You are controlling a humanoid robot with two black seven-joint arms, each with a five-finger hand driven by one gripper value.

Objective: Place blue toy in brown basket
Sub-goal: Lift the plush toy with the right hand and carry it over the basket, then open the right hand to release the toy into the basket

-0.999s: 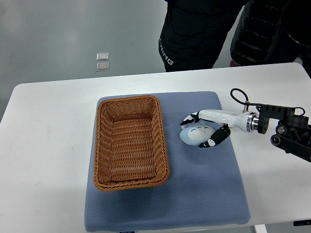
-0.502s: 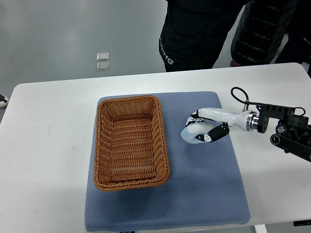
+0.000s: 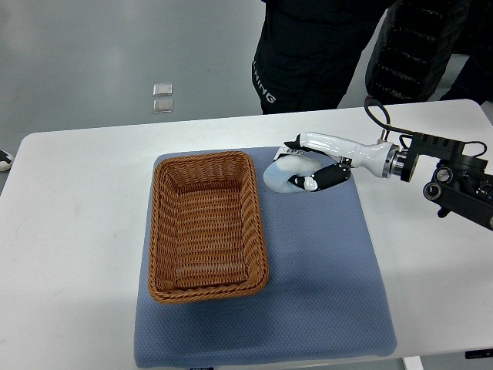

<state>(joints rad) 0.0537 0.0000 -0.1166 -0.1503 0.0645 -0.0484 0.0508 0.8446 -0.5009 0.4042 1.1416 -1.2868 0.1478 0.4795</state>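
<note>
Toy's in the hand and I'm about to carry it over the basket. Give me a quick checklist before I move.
1. Right hand closed around the blue toy: ok.
2. Toy lifted off the blue mat: ok.
3. Brown basket sits left of the toy, interior open and unblocked: ok.
4. Path between toy and basket rim free of objects: ok.
5. Person behind the table, hands not over the workspace: ok.
</note>
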